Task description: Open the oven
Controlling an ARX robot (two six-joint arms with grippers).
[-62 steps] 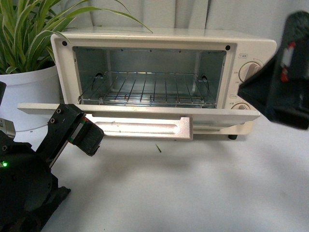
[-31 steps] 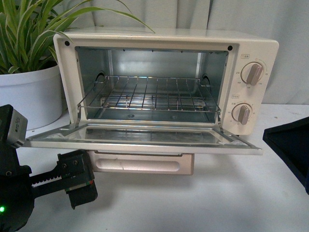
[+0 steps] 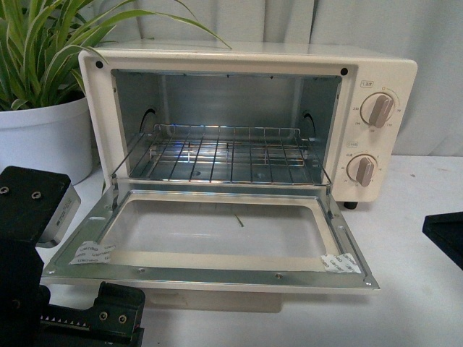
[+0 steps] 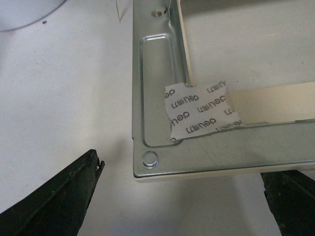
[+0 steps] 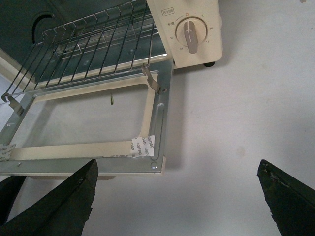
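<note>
The cream-white oven [image 3: 376, 72] stands at the middle of the front view with its door [image 3: 210, 273] swung down and fully open. The door's metal inner frame and glass window face up. The wire rack [image 3: 224, 155] shows inside, with two beige knobs [image 3: 377, 110] on the right. The pale handle [image 3: 217, 302] peeks out under the door's front edge. My left gripper [image 4: 182, 196] is open and empty, just off the door's front left corner [image 4: 150, 160]. My right gripper [image 5: 177, 187] is open and empty over the table, beside the door's front right corner [image 5: 155, 167].
A white pot [image 3: 43, 141] with a green striped plant stands left of the oven. White stickers [image 4: 202, 113] sit on the door's front corners. The white table [image 3: 405, 303] stretches to the oven's right. My right arm's black edge [image 3: 445, 235] shows at the far right.
The door has dropped from about level to hanging fully open and tilted down. My left gripper has sunk to the lower left, and my right arm has pulled away to the right.
</note>
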